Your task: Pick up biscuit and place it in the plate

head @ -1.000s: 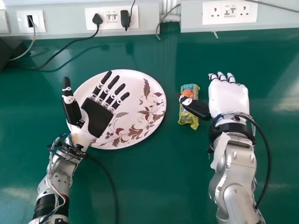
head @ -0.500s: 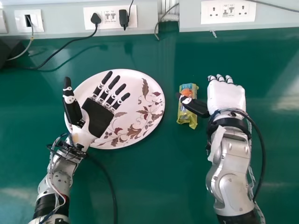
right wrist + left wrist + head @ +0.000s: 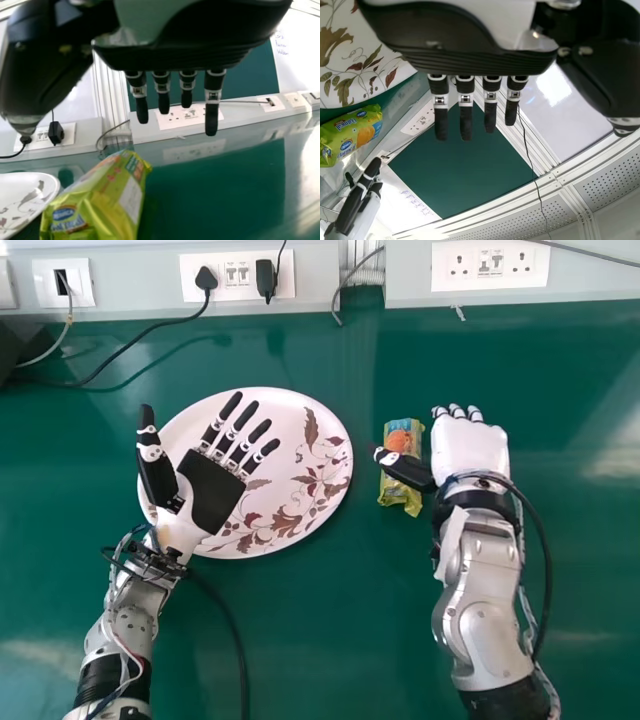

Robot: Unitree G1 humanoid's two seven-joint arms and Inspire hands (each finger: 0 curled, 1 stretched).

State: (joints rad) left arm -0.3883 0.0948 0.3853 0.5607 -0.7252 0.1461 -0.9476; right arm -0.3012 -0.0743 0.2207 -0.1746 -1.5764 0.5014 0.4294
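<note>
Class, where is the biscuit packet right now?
In the head view, the biscuit packet lies on the green table, between the plate and the right robot hand.

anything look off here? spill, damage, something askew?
No spill or damage visible. Slightly odd: the left hand sits palm-up over the plate, covering part of where the biscuit packet should go.

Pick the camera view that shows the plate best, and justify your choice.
The head view: nearly the plate's whole outline shows, though the left hand hides part. The left wrist view shows a cropped stretch of its leaf pattern; the right wrist view shows a cropped side, seen at a slant.
</note>
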